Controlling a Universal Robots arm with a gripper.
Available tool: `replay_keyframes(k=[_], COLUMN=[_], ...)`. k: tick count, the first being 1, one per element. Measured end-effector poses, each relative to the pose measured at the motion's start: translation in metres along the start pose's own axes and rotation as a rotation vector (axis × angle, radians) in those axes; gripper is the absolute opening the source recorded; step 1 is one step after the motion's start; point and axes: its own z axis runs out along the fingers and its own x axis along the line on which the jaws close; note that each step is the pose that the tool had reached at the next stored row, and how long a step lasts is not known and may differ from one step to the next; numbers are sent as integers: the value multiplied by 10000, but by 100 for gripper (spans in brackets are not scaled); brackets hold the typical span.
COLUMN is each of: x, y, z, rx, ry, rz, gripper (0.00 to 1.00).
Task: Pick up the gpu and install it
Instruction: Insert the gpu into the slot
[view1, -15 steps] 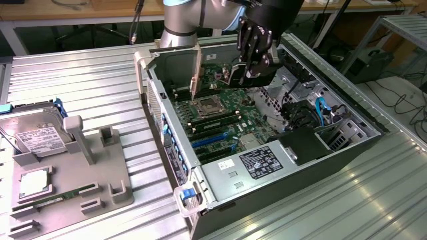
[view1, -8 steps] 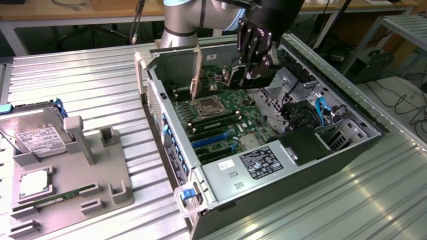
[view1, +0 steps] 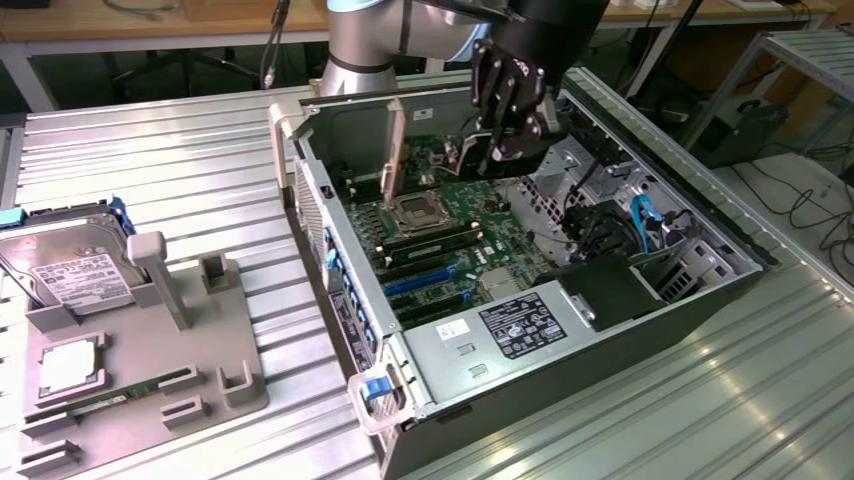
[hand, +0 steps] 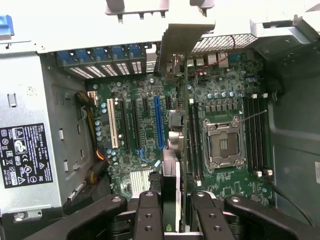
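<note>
My gripper (view1: 514, 125) hangs inside the open computer case (view1: 340, 290), shut on the gpu (view1: 454, 155). The black card is held on edge above the motherboard (view1: 461, 235), apart from it. Its long silvery bracket (view1: 391, 150) points down beside the case's rear wall. From the wrist camera, the gpu (hand: 183, 130) appears as a thin edge running from my gripper (hand: 175, 220) to the bracket (hand: 182, 42). It hovers between the blue expansion slot (hand: 158, 122) and the CPU socket (hand: 222, 145), over the memory slots.
A grey fixture (view1: 147, 360) at the exterior view's left holds a hard drive (view1: 74, 270) and a green memory stick (view1: 127, 390). The power supply (view1: 527, 325) with its label and the blue-tabbed drive bays (view1: 641, 225) crowd the case's near and right sides.
</note>
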Motion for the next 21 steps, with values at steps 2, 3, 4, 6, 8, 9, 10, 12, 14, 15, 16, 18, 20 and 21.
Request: replay_keyframes(k=[2, 3, 4, 6, 8, 9, 10, 12, 14, 15, 16, 18, 20, 21], x=[0, 0, 0, 0, 1, 0, -1, -1, -1, 0, 0, -1, -7, -9], y=[0, 0, 0, 0, 0, 0, 0, -1, -1, -1, -2, -3, -3, -3], z=[2, 3, 3, 8, 11, 16, 23, 40, 65, 81, 100, 132, 164, 176], rx=[-8, -12, -17, -30, -38, -45, -52, -65, -80, -88, -97, -113, -127, -133], ry=[3, 5, 7, 12, 16, 18, 21, 27, 35, 39, 43, 51, 58, 61], rz=[-145, -225, -300, -563, -702, -830, -964, -1214, -1479, -1626, -1790, -2074, -2326, -2421], gripper=[27, 27, 27, 27, 27, 27, 27, 27, 27, 27, 27, 27, 27, 27])
